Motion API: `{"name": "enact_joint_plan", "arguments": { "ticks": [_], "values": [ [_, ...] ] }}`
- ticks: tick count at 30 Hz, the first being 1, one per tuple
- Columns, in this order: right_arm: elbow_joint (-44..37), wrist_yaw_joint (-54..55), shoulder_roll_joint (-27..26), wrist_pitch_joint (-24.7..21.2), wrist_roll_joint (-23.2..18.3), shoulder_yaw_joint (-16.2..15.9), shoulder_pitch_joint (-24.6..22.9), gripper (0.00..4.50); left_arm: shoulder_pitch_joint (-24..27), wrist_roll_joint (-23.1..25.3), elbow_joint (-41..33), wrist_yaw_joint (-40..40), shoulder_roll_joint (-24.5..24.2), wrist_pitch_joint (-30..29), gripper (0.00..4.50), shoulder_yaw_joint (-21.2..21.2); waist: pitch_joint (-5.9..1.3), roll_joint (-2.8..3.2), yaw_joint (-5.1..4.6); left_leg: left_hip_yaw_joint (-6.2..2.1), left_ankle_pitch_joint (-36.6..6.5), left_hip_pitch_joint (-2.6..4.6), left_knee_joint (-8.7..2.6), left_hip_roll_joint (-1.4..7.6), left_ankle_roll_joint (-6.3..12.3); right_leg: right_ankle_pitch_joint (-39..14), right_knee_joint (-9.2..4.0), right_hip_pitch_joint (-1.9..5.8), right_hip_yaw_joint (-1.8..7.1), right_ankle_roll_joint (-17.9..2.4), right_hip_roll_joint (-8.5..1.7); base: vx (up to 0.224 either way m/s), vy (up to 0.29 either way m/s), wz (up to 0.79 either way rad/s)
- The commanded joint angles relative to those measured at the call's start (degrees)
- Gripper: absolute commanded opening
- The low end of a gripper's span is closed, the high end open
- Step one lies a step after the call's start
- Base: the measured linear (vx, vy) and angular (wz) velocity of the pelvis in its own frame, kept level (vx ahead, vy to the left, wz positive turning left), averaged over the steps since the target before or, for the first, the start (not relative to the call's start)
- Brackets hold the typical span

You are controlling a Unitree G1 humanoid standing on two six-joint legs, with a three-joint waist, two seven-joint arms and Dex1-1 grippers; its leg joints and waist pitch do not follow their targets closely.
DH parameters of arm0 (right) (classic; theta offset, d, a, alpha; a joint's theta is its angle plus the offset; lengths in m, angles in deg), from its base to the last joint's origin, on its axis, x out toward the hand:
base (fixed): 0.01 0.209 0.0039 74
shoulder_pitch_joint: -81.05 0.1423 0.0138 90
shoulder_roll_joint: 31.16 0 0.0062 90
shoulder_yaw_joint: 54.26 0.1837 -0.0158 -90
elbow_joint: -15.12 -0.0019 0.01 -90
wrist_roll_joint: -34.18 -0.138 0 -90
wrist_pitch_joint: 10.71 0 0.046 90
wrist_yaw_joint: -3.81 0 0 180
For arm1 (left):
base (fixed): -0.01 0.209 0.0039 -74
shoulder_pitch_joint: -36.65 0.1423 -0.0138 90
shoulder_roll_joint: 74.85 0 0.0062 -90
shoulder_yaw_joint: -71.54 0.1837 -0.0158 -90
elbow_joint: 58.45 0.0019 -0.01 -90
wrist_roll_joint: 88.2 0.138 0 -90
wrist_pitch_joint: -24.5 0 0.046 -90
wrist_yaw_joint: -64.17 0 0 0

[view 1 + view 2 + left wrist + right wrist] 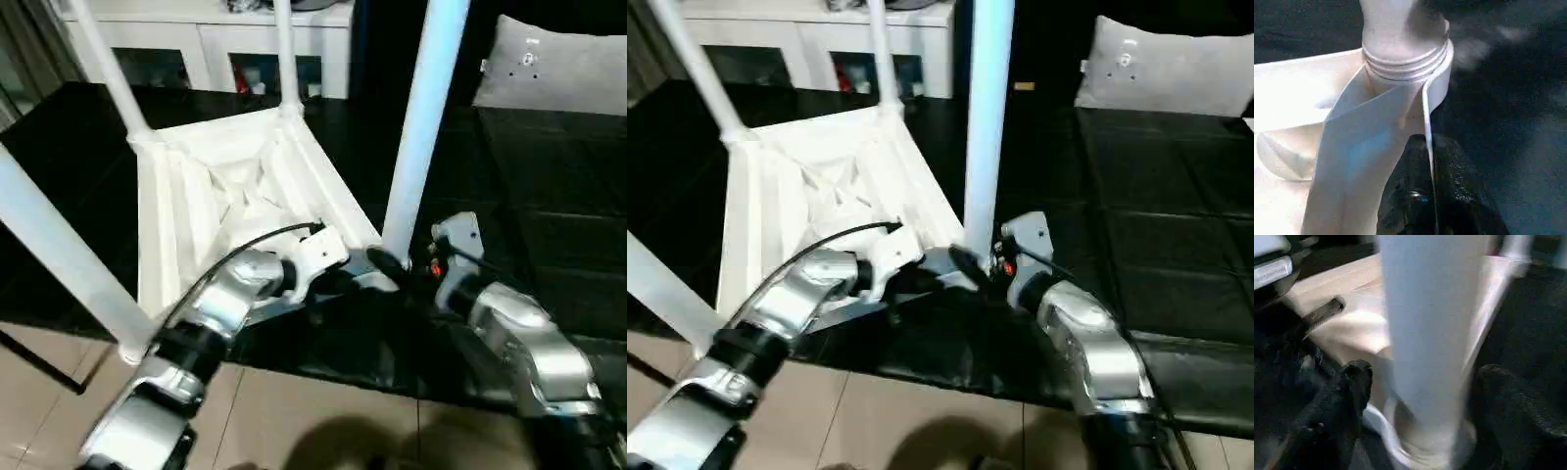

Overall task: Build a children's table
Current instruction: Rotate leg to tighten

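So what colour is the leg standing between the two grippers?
White, clearest in the left eye view: the leg.

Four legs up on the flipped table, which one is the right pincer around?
The near-right leg, at the corner closest to both arms. The open right pincer straddles its base; the other three stand unattended.

Background stuff: a white cabinet (211, 44) with glass doors sits at the back, a light grey cushion (558, 69) is off to the right on a black mat (549, 186), and beige floor tiles (323, 421) run along the near edge.
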Motion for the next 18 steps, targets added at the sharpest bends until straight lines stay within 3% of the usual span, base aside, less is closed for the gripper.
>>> {"name": "enact_joint_plan", "arguments": {
  "ticks": [1,4,5,6,7,10,11,12,13,15,16,18],
  "values": [
    [1.39,-5.93,2.19,3.41,-0.24,-0.57,0.50,4.03,-0.25,-0.39,-1.44,-3.99,-0.93,4.13,0.00,1.39,-3.90,-1.34,0.40,-0.40,-9.68,0.24,-3.68,2.14,6.37,-19.72,-3.87,3.73,2.98,-8.82,-3.58,0.000,0.000,0.00],
    [3.26,-12.44,5.00,3.83,-2.07,-0.41,1.40,4.03,-0.10,-0.68,-1.66,-9.02,-3.32,6.80,0.00,2.72,-3.67,-1.50,1.15,-0.36,-10.98,0.64,-3.78,2.17,5.41,-23.81,-4.29,3.41,3.03,-7.89,-3.73,0.000,0.000,0.00],
    [3.26,-12.44,5.00,3.83,-2.07,-0.41,1.40,4.03,-0.10,-0.68,-1.66,-9.02,-3.32,6.80,0.00,2.72,-3.63,-1.58,1.13,-0.38,-10.88,0.52,-3.85,2.29,5.32,-23.62,-4.26,3.45,3.08,-7.92,-3.72,0.000,0.000,0.00],
    [3.63,-16.95,6.52,3.98,-3.34,-1.18,1.56,4.03,0.39,-1.37,-2.57,-12.61,-4.73,7.76,0.00,3.52,-3.61,-2.12,1.26,-0.43,-10.98,0.43,-3.91,2.35,5.12,-23.39,-4.14,3.42,3.01,-7.93,-3.65,0.000,0.000,0.00],
    [3.63,-16.95,6.52,3.98,-3.34,-1.18,1.56,4.03,0.39,-1.37,-2.57,-12.61,-4.73,7.76,0.00,3.52,-3.69,-2.01,1.63,-0.52,-11.02,0.46,-3.91,2.41,5.13,-23.68,-3.93,3.56,3.03,-7.98,-3.87,0.000,0.000,0.00],
    [4.00,-20.31,7.68,4.40,-3.72,-2.22,1.58,4.03,0.80,-1.82,-3.36,-15.13,-5.67,8.23,0.00,4.17,-3.75,-1.99,2.14,-0.46,-10.32,0.43,-3.86,2.56,5.17,-22.80,-3.79,3.43,3.17,-8.18,-3.89,0.000,0.000,0.00],
    [4.59,-22.78,8.61,4.84,-4.06,-3.24,1.74,3.77,1.02,-1.95,-3.73,-16.80,-6.31,8.89,0.00,4.78,-3.76,-1.99,2.24,-0.45,-10.00,0.41,-3.88,2.62,5.11,-22.34,-3.70,3.42,3.24,-8.30,-3.93,0.000,0.000,0.00],
    [6.33,-29.08,10.63,5.42,-5.14,-5.81,2.51,3.69,1.45,-2.18,-4.72,-20.73,-7.72,10.64,0.00,6.28,-3.90,-2.30,2.56,-0.38,-9.44,0.52,-3.82,2.68,5.18,-20.81,-3.47,3.35,3.28,-9.03,-3.93,0.000,0.000,0.00],
    [6.79,-30.51,10.91,5.25,-5.49,-6.31,2.82,3.66,1.48,-2.19,-4.91,-21.36,-7.89,11.07,0.00,6.53,-4.05,-2.42,2.74,-0.42,-9.37,0.52,-3.74,2.72,5.40,-20.04,-3.17,3.46,3.22,-9.51,-3.98,0.000,0.000,0.00],
    [6.79,-30.51,10.91,5.25,-5.49,-6.31,2.82,3.57,1.48,-2.19,-4.91,-21.36,-7.89,11.07,0.00,6.53,-4.03,-2.16,3.02,-0.29,-8.07,0.41,-3.65,2.85,5.98,-17.60,-2.89,3.32,3.36,-10.45,-3.84,0.000,0.000,0.00],
    [7.26,-32.46,11.08,4.78,-5.55,-7.30,3.37,3.31,1.28,-2.26,-5.00,-22.18,-7.79,11.35,0.00,6.83,-4.09,-2.32,3.26,-0.27,-7.67,0.40,-3.62,2.85,5.99,-16.43,-2.69,3.36,3.38,-11.01,-3.85,0.000,0.000,0.00],
    [8.13,-34.67,10.91,4.56,-5.11,-8.65,4.11,3.23,0.64,-1.96,-4.29,-22.56,-7.29,11.95,0.00,7.02,-4.09,-2.06,3.64,-0.28,-7.91,0.47,-3.62,2.86,5.85,-16.70,-2.73,3.33,3.36,-11.13,-3.94,0.000,0.000,0.00]
  ]
}}
